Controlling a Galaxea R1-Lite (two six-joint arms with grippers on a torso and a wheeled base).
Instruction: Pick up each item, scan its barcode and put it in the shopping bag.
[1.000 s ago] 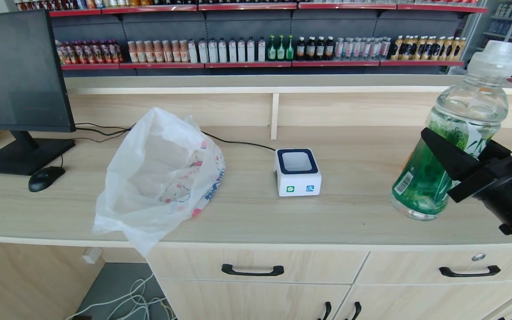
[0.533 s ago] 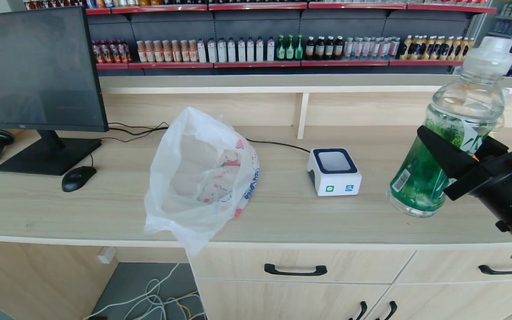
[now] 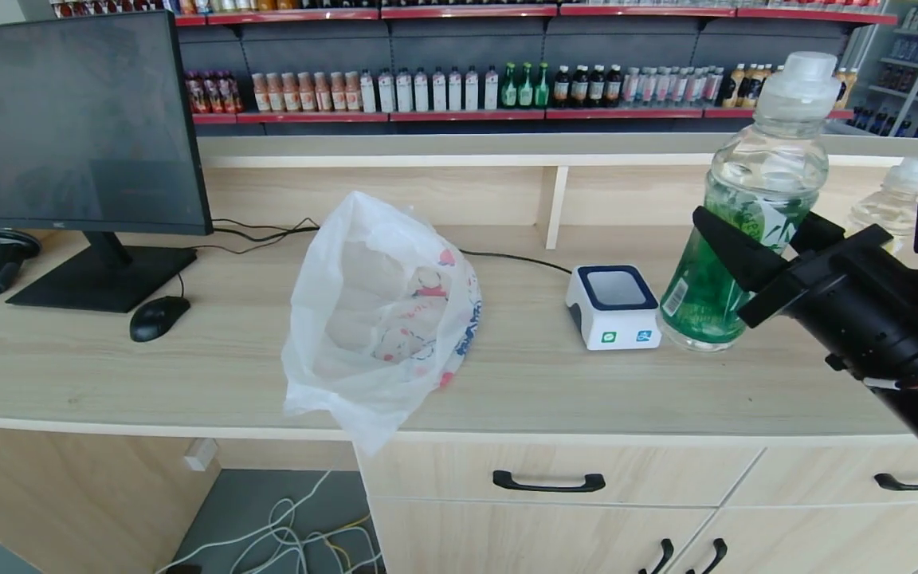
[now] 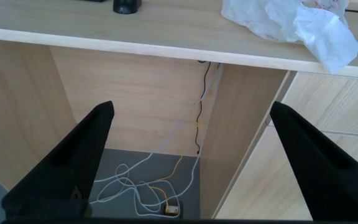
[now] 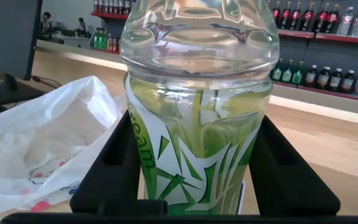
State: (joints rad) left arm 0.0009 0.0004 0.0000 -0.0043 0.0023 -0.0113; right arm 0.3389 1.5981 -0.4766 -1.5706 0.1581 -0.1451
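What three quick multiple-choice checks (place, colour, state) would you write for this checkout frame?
1. Where is the bottle in the head view?
A. Inside the bag
B. Just right of the scanner
C. Beside the mouse

2. What colour is the bottle's label?
A. Red
B. Blue
C. Green

3. How is the left claw?
A. Open, empty
B. Shut on the bag
C. Shut on the bottle

Answers:
1 B, the right claw holds it next to the scanner.
2 C, green print wraps its lower body.
3 A, it gapes wide with nothing in between.
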